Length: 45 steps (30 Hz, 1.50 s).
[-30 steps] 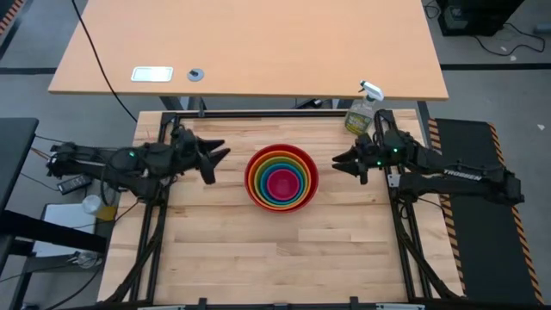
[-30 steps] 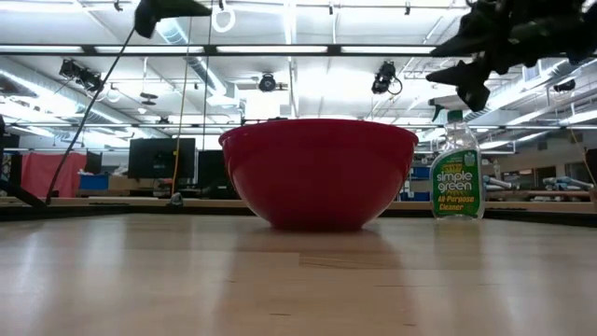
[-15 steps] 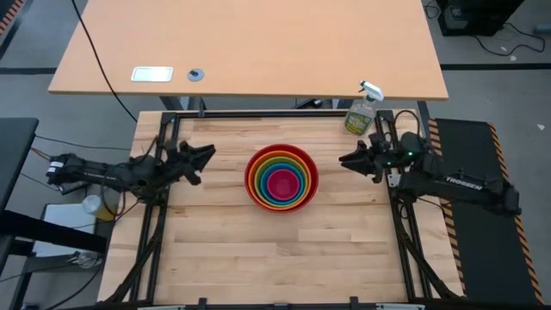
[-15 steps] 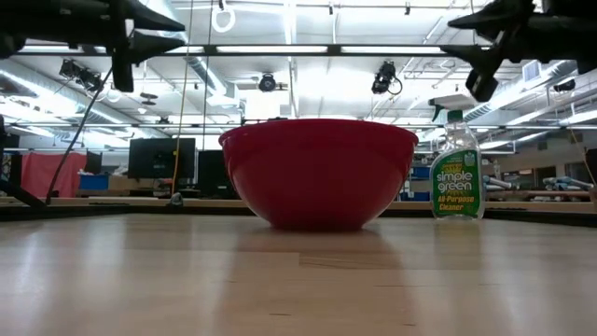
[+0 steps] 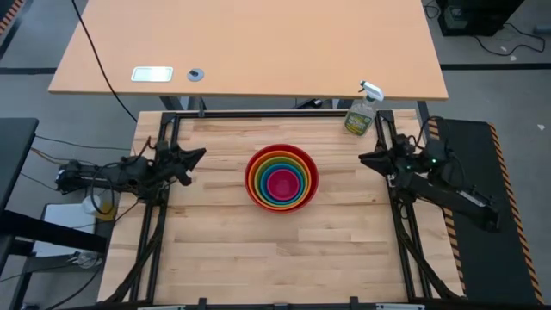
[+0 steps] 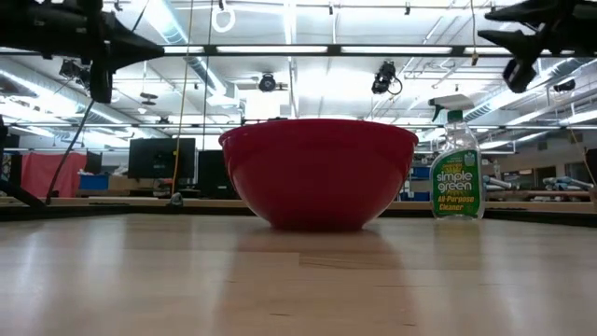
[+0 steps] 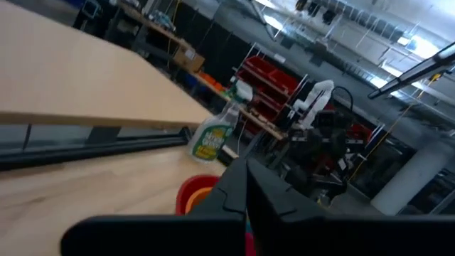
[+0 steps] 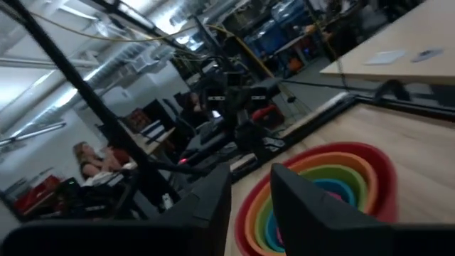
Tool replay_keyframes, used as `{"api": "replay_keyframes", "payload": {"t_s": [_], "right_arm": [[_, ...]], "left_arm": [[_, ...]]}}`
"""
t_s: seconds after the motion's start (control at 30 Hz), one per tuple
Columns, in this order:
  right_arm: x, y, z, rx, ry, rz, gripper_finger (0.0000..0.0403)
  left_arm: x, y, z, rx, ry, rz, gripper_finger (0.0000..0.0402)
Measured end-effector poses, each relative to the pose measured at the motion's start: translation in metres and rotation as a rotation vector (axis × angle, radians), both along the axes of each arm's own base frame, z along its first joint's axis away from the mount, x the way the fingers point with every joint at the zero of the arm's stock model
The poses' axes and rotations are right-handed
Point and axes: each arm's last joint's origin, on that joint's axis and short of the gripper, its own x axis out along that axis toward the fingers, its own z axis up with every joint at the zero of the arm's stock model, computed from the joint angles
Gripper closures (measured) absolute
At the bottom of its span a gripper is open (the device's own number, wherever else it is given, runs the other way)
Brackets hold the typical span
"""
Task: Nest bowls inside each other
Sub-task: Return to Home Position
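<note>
The bowls (image 5: 281, 176) sit nested in one stack in the middle of the table: the red one (image 6: 318, 171) is outermost and rests on its base, several smaller ones lie inside it, and the pink one (image 5: 281, 183) is innermost. My left gripper (image 5: 201, 154) hangs shut in the air at the table's left edge, pointing at the bowls and well short of them. My right gripper (image 5: 362, 158) hangs at the right edge, also pointing at them, with a narrow gap between its fingers (image 8: 250, 186). Neither holds anything.
A clear spray bottle (image 5: 362, 110) with a green label stands at the table's far right corner, just beyond my right gripper. A second, larger table (image 5: 250, 47) lies past the far edge. Bare wood surrounds the stack on all sides.
Both grippers have drawn back from the bowls, the left toward the table's left edge and the right toward the right edge. The left one has also sunk and shut. The right one's gap has narrowed. The bowls have not moved.
</note>
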Motion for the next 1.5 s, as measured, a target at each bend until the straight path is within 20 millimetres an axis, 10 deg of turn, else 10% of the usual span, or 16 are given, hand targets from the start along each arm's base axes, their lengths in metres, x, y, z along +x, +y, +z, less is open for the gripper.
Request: {"api": "replay_keyframes", "payload": {"t_s": [1.0,1.5], "right_arm": [[0.019,-0.010,-0.073,0.220,-0.029,0.057,0.0323],[0.013,-0.004,-0.051,0.199,-0.071,0.205,0.0323]], "left_arm": [[0.011,-0.010,-0.054,-0.203,-0.132,-0.146,0.0401],[0.013,-0.014,-0.080,0.037,0.249,-0.269,0.0382]]}}
